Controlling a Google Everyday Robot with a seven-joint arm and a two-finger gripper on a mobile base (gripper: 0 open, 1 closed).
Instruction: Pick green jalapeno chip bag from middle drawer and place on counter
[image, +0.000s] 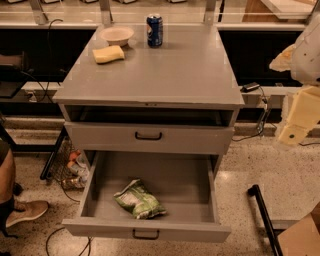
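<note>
Low in the open middle drawer (175, 185) lies the green jalapeno chip bag (139, 200), hand (295, 125) well apart at right, its state I cannot tell; crumpled foil could slip a shallow pinch.

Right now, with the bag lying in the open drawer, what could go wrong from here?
1. The gripper is at the view's right edge, far from the bag; reaching into the drawer, it could clip the upper drawer.
2. The bag lies flat and crumpled, so a grasp may slip.
3. On the counter, a careless placement could topple the can.
</note>
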